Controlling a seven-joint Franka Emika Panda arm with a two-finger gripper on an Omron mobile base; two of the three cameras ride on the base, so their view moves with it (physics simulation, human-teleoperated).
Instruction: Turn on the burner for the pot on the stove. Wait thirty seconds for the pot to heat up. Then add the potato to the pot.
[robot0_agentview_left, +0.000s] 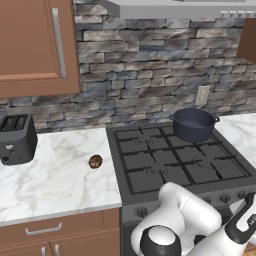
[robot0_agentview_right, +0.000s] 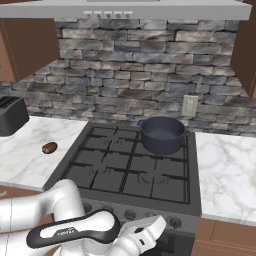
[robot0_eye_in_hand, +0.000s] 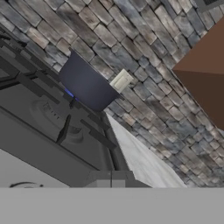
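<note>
Early stage: the hand (robot0_agentview_right: 150, 231) is down at the stove's knob panel, fingers pinched together with nothing between them.

A small blue flame shows under the matte blue-grey, straight-walled pot (robot0_agentview_left: 193, 124) at the stove's (robot0_agentview_left: 150, 172) 1 o'clock corner, so the burner step seems done. The mottled brown, oval potato (robot0_agentview_left: 95, 161) lies on the glossy marble bench (robot0_agentview_left: 55, 175) at the stove's 9 o'clock, not yet added.

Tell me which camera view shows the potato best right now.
The left base view: the potato lies whole on the marble counter, left of the stove. The right base view shows it smaller, near the left edge.
</note>
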